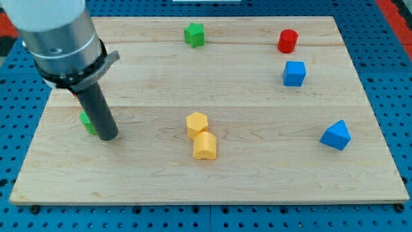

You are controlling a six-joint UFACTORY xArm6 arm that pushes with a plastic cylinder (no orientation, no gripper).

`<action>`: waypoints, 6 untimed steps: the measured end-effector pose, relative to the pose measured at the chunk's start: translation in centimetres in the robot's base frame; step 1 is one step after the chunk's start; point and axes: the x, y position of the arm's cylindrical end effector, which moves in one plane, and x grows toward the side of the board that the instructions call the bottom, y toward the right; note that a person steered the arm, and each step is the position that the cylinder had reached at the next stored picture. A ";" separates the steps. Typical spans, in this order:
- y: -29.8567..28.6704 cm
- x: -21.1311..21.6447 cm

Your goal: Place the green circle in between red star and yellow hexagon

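Note:
My tip (pixel 108 136) rests on the board at the view's left. A green block (pixel 85 121), most likely the green circle, sits right against the rod's left side and is mostly hidden by it. The yellow hexagon (pixel 197 122) lies near the board's middle, well to the right of my tip. A yellow heart (pixel 205 146) touches it just below. No red star shows clearly; the arm covers part of the board's upper left. A rounded red block (pixel 288 40) sits at the upper right.
A green star (pixel 194 34) lies at the top centre. A blue cube (pixel 294 73) sits below the red block. A blue wedge-like block (pixel 336 135) lies at the right. The board's left edge (pixel 40 122) is close to the green block.

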 end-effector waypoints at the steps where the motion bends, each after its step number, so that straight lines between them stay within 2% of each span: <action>1: -1.5 0.1; 3: -5.8 0.5; 4: -9.3 -1.7; 5: -2.8 -5.8; 6: 0.4 -6.2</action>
